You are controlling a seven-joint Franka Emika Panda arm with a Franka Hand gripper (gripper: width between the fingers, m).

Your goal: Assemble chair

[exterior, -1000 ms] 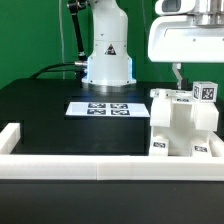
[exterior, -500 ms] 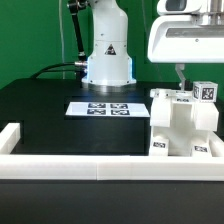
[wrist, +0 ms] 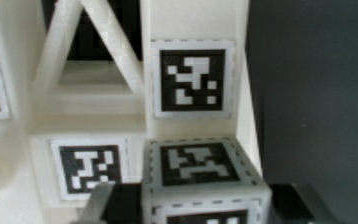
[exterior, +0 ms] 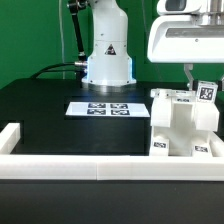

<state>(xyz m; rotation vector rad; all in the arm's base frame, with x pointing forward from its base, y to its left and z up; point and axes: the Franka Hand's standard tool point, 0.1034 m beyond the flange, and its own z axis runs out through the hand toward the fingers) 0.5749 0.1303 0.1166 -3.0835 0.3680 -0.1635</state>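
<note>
At the tabletop's [exterior: 50,110] edge on the exterior view's right, against the white border wall [exterior: 100,165], we saw the chair [exterior: 180,125] standing partly assembled. Above it, the gripper [exterior: 194,76] had its fingers clamped on the chair's tagged top piece. The marker board [exterior: 100,107] lay near mid-table.

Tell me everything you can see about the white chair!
The chair is chunky, white and plastic-looking, built from blocky slabs and bars with black-and-white square tags on its faces. It stands upright on the black table, at the exterior view's right, against the white border wall. The gripper is shut on a tagged part at its top.
</note>
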